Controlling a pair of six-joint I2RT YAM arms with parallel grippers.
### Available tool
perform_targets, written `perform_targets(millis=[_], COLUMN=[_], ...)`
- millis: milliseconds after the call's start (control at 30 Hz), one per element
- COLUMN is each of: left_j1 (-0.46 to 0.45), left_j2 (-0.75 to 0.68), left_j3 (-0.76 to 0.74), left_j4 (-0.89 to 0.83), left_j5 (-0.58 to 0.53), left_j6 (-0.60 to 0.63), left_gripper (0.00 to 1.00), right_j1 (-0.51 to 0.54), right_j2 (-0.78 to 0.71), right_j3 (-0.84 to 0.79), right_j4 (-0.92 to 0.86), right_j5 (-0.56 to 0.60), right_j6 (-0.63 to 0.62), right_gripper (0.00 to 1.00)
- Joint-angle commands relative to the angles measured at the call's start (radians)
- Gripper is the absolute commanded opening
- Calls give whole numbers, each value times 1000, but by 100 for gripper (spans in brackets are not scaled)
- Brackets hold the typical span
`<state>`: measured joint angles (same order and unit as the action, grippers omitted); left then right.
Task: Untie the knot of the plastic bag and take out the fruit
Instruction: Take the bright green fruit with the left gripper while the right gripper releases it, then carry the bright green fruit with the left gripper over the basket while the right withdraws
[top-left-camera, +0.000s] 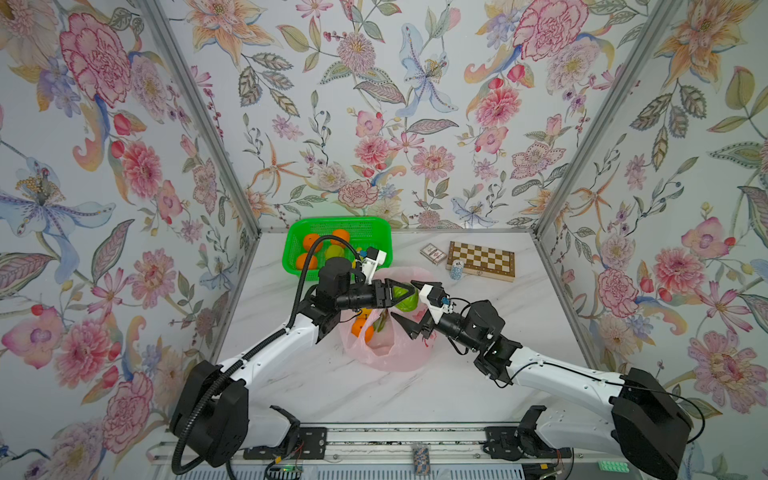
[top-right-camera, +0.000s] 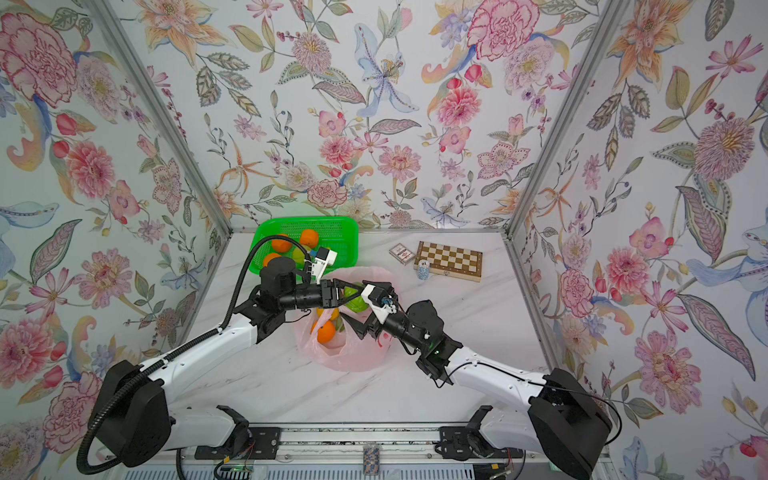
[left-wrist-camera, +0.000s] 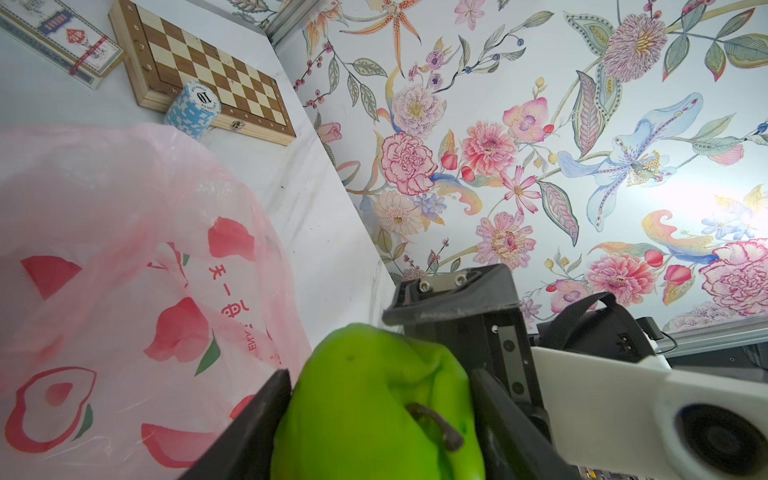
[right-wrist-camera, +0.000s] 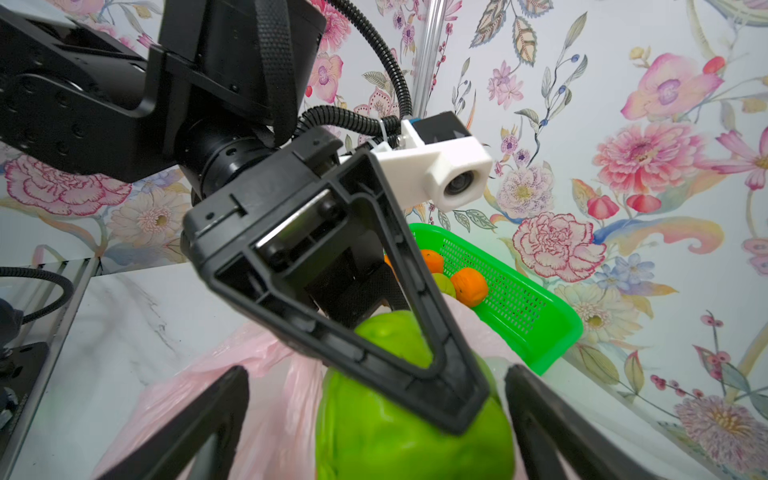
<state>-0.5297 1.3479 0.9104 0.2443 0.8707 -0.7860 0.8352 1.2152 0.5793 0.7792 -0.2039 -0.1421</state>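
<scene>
A pink plastic bag (top-left-camera: 390, 357) is seen lying open on a marble table (top-left-camera: 374, 399), with oranges (top-left-camera: 362, 330) visible inside it. Over the bag's mouth, a green fruit (top-left-camera: 409, 306) is gripped by the left gripper (top-left-camera: 402, 296); in the left wrist view its jaws are pressed against both sides of the fruit. The right gripper (right-wrist-camera: 376, 374) is pointed in from the opposite side, its jaws spread wide to either side of the same fruit and not clamped on it. A green basket (top-left-camera: 376, 232) is placed just behind the bag, with other fruits (top-left-camera: 311, 242) in it. A chessboard (top-left-camera: 482, 259) is set at the back right.
</scene>
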Motion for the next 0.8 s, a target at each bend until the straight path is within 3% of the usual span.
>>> perform_targets(millis=[0,133,267,433,767], left_j1=[-3,-4,-4,1,140], left_j2=[-30,-60,-94,-124,23], left_j3=[35,79,139,243,480], left_j4=[-41,-136,-235,-386,-471], left_j5=[-42,-101,-180,-394,-637], left_j6=[54,145,256,421,573], left_gripper=[59,59,59,57,53], right_j1=[9,15,16,-3,-18], right_j2=[-56,-122,-183,-206,-42], right_j3=[-27,-44,-27,43,330], right_j4=[-3,-26,-107,-284,-716], right_j5=[23,46,95,98,-51], right_j6=[32,115,283,495,675], right_gripper=[99,99,99,99,99])
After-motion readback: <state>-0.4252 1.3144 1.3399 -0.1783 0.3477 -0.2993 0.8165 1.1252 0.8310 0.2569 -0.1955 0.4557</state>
